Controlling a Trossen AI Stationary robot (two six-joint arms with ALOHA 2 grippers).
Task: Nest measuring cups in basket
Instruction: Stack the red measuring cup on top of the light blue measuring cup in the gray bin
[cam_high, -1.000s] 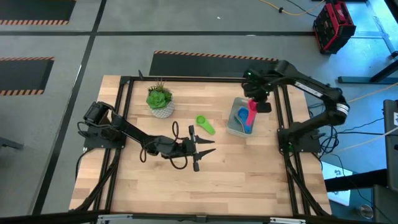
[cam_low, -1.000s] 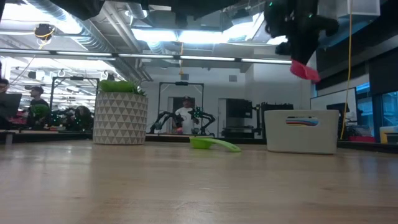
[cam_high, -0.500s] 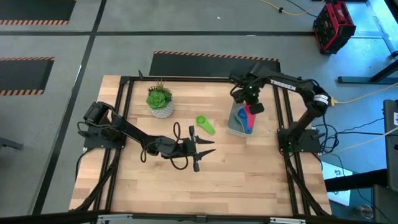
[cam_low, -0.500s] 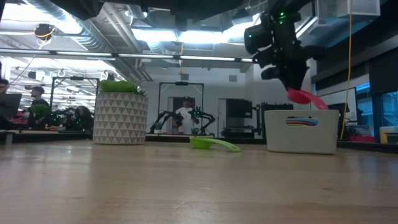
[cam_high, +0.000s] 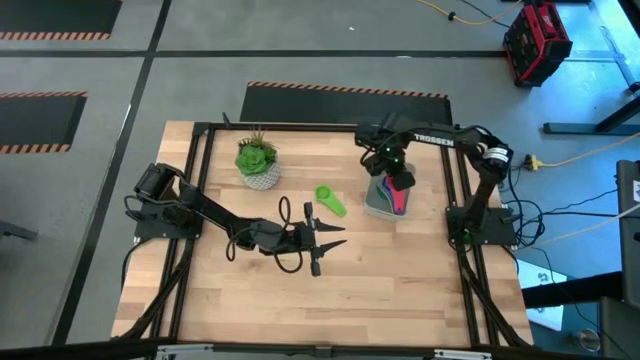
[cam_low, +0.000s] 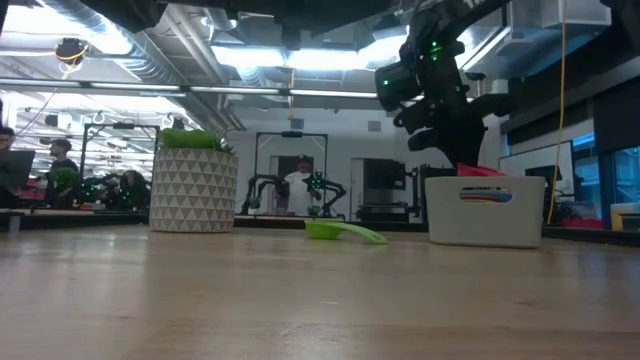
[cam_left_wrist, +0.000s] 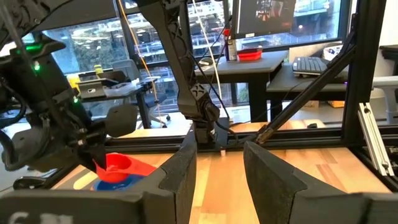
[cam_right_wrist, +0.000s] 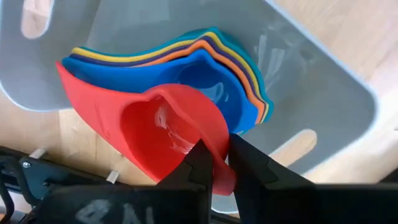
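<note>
My right gripper (cam_high: 392, 172) hangs over the pale grey basket (cam_high: 372, 205), shut on a red measuring cup (cam_right_wrist: 155, 134). Under it in the basket lies a nested stack of cups with the blue one (cam_right_wrist: 199, 81) on top. In the low view the red cup (cam_low: 480, 170) shows just above the basket's rim (cam_low: 485, 182). A green cup (cam_high: 330, 200) rests on the table left of the basket, bowl up. My left gripper (cam_high: 325, 245) stands open at mid-table, pointing level, with nothing between its fingers. My right gripper pinches the red cup's bowl wall at its rim (cam_right_wrist: 221, 168), one finger inside the bowl and one outside. The fingers come from above, pointing steeply down. The cup hangs tilted below them over the stack; whether it touches the blue cup I cannot tell.
A white patterned pot with a green plant (cam_high: 258, 162) stands at the far left of the table. Black frame rails (cam_high: 460, 180) run along the table's sides close to the basket. Bare wood lies toward the near edge.
My right gripper has come down toward the basket, still shut on the red cup, and has tipped to point more steeply down. The red cup has sunk from well above the basket to about its rim, over the stack.
</note>
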